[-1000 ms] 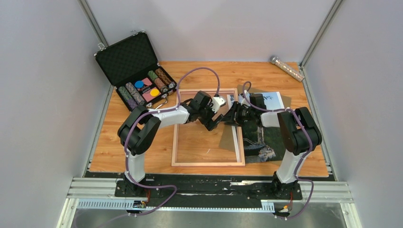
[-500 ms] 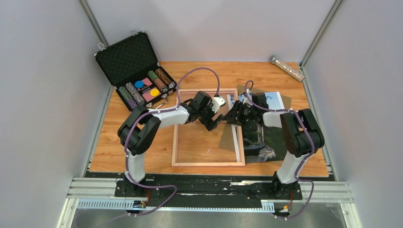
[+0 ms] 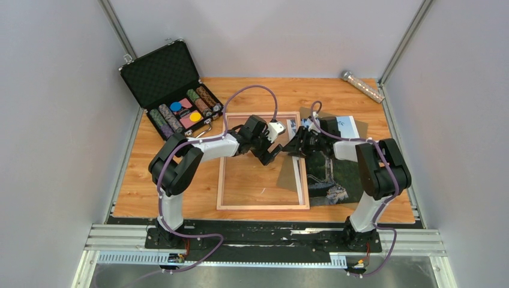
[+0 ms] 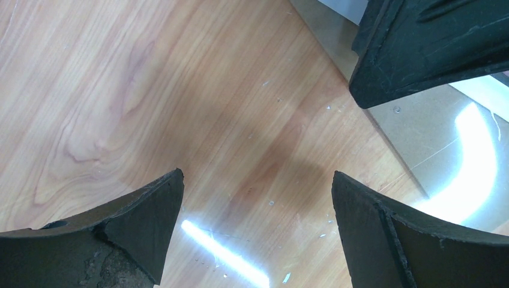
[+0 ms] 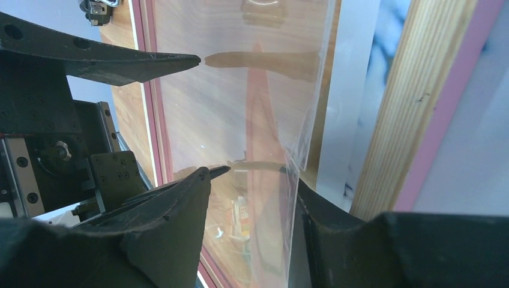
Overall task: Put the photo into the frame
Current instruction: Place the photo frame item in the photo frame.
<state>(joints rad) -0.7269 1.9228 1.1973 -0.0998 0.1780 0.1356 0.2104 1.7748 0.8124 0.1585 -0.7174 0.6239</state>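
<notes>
While my left tool hangs wide open and empty over the frame, my right tool stands half-open astride the edge of the clear pane; whether it pinches, I cannot tell. The photo lies flat on the brown board, its left side reaching under the frame's right rail, long axis near-to-far, sky end far. It looks light, floppy and slick, so I'd take its left edge.

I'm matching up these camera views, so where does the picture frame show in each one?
Top external: frame lying flat, mid-picture.
Left wrist: no rail that I can make out.
Right wrist: wood-and-pink rail down the right side.
Shared landmark: right gripper, the black shape top right in left wrist.
</notes>
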